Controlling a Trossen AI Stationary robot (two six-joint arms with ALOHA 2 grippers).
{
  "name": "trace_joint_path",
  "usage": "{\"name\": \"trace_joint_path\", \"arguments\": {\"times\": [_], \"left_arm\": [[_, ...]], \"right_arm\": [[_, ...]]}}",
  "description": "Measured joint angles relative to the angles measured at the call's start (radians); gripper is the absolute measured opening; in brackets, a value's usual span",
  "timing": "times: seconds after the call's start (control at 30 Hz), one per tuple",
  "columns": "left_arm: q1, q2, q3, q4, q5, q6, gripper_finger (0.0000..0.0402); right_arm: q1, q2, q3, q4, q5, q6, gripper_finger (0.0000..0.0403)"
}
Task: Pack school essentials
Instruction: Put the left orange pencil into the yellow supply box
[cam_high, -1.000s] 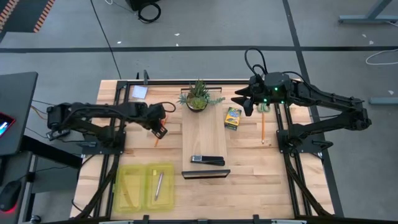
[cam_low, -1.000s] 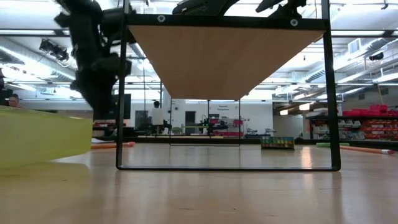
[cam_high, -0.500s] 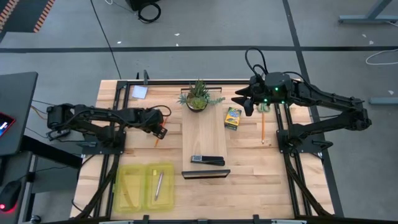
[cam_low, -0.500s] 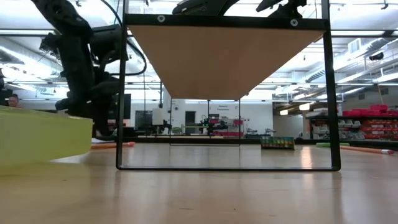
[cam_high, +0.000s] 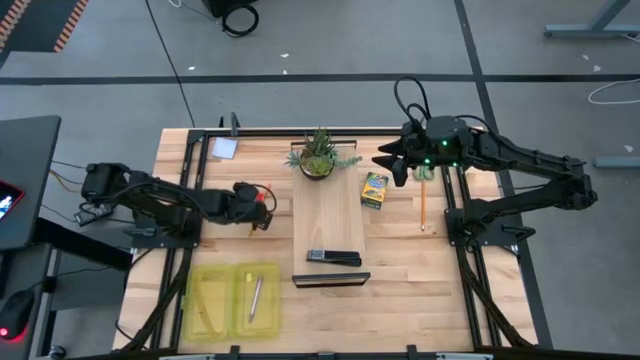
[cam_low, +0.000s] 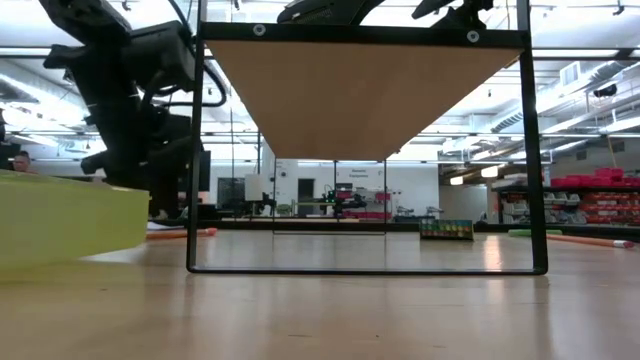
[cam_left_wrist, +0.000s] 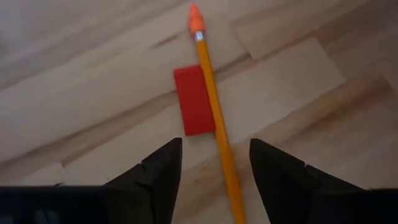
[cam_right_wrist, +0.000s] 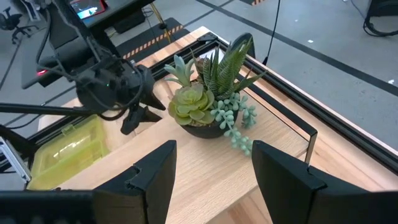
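Note:
In the left wrist view a small red eraser (cam_left_wrist: 194, 101) lies flat on the table beside an orange pencil (cam_left_wrist: 211, 112). My left gripper (cam_left_wrist: 214, 162) (cam_high: 260, 203) hangs open just above them, one finger on either side of the pencil and touching nothing. At the far right my right gripper (cam_high: 393, 163) (cam_right_wrist: 214, 171) waits open, high above the table. A yellow-green crayon box (cam_high: 375, 189), a second pencil (cam_high: 423, 208) and green-handled scissors (cam_high: 426, 172) lie below it. A pale note pad (cam_high: 224, 148) lies at the far left.
A yellow-green tray (cam_high: 205, 305) at the near left holds a pen-like thing (cam_high: 254, 297). A raised wooden shelf (cam_high: 328, 215) in a black frame (cam_low: 362, 268) spans the middle. It carries a potted plant (cam_high: 320, 155) and a black stapler-like bar (cam_high: 334, 257).
My left gripper has sunk toward the table over the pencil and eraser, and its wrist has rolled and tipped further down. My right arm has kept still.

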Motion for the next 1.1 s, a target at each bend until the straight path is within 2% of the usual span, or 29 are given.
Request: {"name": "trace_joint_path", "arguments": {"times": [0.13,0.33,0.5,0.73,0.83,0.97,1.1], "left_arm": [[-0.019,-0.001,-0.055,0.112,-0.023,0.004,0.0175],[-0.068,-0.001,-0.17,0.274,-0.03,-0.075,0.0168],[-0.128,0.003,-0.201,0.311,-0.123,-0.061,0.0174],[-0.184,0.106,-0.21,0.368,-0.21,-0.032,0.0185],[-0.197,0.156,-0.208,0.394,-0.235,-0.087,0.0181],[-0.211,0.187,-0.206,0.393,-0.249,-0.18,0.0158],[-0.235,0.196,-0.208,0.392,-0.255,-0.205,0.0107]], "right_arm": [[0.0,0.0,0.0,-0.001,0.0,0.01,0.0216],[0.0,0.0,0.0,-0.001,0.0,0.02,0.0216],[-0.001,0.0,0.0,-0.006,0.0,0.021,0.0216],[-0.001,0.0,0.0,-0.008,0.0,0.035,0.0216],[-0.001,0.0,0.0,-0.014,0.0,0.037,0.0216],[-0.001,0.0,0.0,-0.014,0.0,0.041,0.0216],[-0.001,0.0,0.0,-0.013,0.0,0.04,0.0216]]}}
